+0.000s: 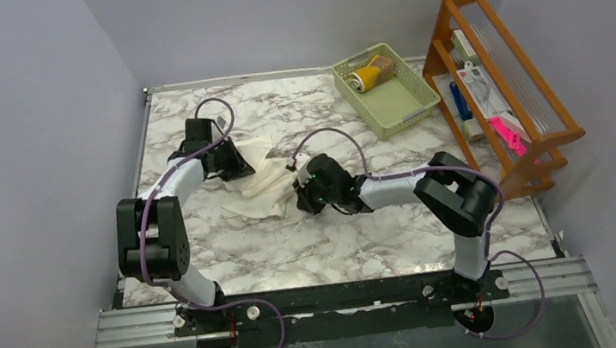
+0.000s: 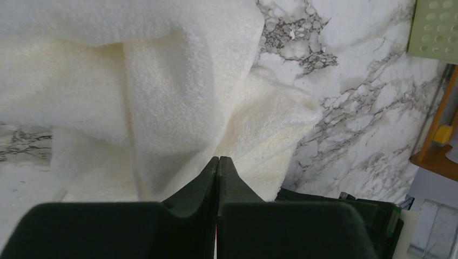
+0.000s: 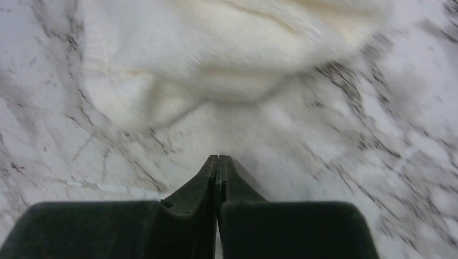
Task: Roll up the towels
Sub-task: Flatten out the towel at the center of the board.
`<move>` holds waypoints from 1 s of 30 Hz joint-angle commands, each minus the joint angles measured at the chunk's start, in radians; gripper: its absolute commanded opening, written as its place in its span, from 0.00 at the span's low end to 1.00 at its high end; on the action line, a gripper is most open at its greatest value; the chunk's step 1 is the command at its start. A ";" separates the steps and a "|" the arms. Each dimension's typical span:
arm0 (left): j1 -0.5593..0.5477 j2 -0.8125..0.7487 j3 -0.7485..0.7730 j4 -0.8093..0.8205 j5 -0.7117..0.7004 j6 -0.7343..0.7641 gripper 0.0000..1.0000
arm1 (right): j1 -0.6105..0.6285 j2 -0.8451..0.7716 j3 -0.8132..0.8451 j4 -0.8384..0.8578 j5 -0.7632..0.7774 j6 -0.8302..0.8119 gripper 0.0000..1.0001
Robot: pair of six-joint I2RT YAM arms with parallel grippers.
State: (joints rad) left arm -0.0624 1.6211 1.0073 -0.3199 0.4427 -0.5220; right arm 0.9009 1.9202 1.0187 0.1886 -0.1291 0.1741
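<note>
A cream-white towel (image 1: 260, 179) lies crumpled and loosely folded on the marble table (image 1: 338, 248), between my two grippers. The left gripper (image 1: 236, 166) is at its far left edge. In the left wrist view the left gripper (image 2: 218, 159) hangs shut over the towel (image 2: 162, 97), and I see nothing pinched between the tips. The right gripper (image 1: 303, 197) is at the towel's near right side. Its wrist view shows the right gripper (image 3: 217, 157) shut over bare marble, the towel (image 3: 216, 59) just ahead. A mustard-yellow rolled towel (image 1: 373, 73) lies in the basket.
The pale green plastic basket (image 1: 405, 105) stands at the back right, and its corner (image 2: 435, 27) shows in the left wrist view. A wooden rack (image 1: 533, 129) holding small items lines the right edge. Grey walls close in the left, back and right sides.
</note>
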 commanded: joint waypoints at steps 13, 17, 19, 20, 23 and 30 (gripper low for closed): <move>0.289 -0.318 0.024 -0.073 -0.083 0.022 0.00 | -0.263 -0.485 -0.309 0.053 0.104 0.080 0.01; 0.343 -0.356 -0.021 -0.072 -0.098 0.019 0.00 | -0.259 -0.431 -0.270 0.046 0.041 0.048 0.01; 0.355 -0.356 -0.033 -0.072 -0.094 0.015 0.00 | -0.226 -0.394 -0.227 0.018 0.048 0.034 0.01; 0.361 -0.356 -0.040 -0.070 -0.090 0.011 0.00 | -0.198 -0.380 -0.211 0.012 0.074 0.019 0.01; 0.382 -0.359 -0.061 -0.061 -0.097 0.003 0.00 | -0.144 -0.346 -0.186 0.019 0.107 0.002 0.01; 0.362 -0.316 -0.147 0.113 0.215 -0.050 0.01 | -0.089 -0.193 -0.052 0.054 -0.093 0.055 0.17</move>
State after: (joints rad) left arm 0.3214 1.2789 0.9020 -0.3454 0.4088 -0.5308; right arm 0.7803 1.6352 0.8589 0.2104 -0.1043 0.2089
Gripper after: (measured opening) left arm 0.009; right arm 0.023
